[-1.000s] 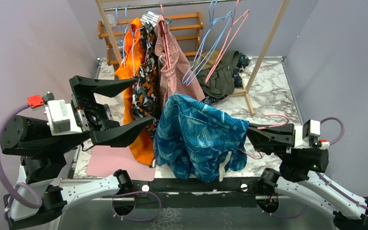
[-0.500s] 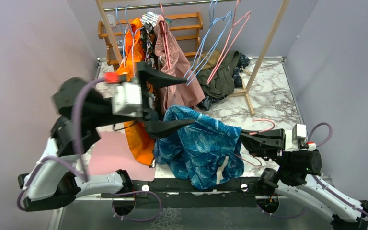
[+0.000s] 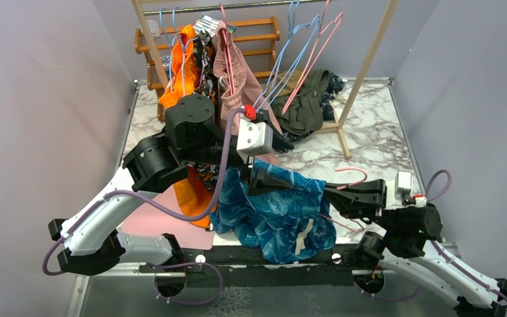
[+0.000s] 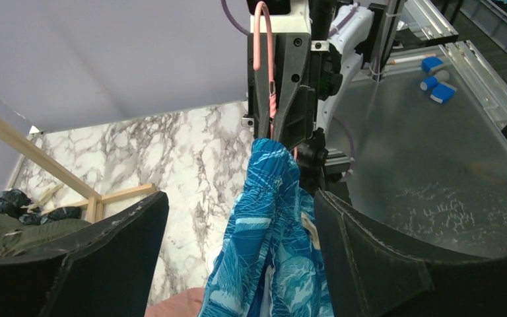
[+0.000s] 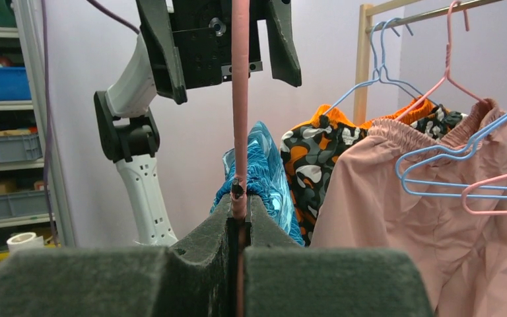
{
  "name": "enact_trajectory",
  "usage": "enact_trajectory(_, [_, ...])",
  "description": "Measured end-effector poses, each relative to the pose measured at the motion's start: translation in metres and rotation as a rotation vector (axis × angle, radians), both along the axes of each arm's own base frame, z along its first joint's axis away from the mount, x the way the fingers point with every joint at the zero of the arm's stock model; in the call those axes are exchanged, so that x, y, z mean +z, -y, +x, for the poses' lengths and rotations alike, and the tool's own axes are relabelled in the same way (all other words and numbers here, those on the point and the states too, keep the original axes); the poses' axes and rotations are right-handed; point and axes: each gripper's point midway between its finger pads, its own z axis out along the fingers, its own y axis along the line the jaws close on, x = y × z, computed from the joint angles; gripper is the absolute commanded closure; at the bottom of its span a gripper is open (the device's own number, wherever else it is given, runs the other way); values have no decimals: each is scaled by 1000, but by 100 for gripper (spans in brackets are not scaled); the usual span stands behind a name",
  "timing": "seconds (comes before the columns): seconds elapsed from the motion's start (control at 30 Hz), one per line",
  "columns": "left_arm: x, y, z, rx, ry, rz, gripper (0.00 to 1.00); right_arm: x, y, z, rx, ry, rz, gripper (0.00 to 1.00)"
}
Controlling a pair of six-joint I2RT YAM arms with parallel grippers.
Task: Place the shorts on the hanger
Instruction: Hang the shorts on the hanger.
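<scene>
We see the shorts hanging in a bunch at the near edge of the tabletop. They sit at 9 o'clock from our right end effector and at 6 o'clock from our left end effector. The left one is spread wide, a finger on either side of the fabric's top ridge; whether it touches, we cannot tell. The right one is pressed together on the thin neck of the hanger, the shorts bunched right against its tips.
</scene>
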Motion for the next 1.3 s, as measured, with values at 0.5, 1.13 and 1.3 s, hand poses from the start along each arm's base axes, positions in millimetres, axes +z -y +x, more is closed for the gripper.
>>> enact_trajectory(0.5, [-60, 16, -13, -52, -30, 187, 20, -14, -17, -1, 50, -1, -72, 99])
enact_trajectory(1.13, [-106, 15, -1, 12, 15, 324, 40, -26, -28, -3, 93, -2, -129, 99])
enact_trajectory(1.3, [-110, 15, 0, 15, 20, 336, 51, -29, -30, -4, 99, -4, -143, 99])
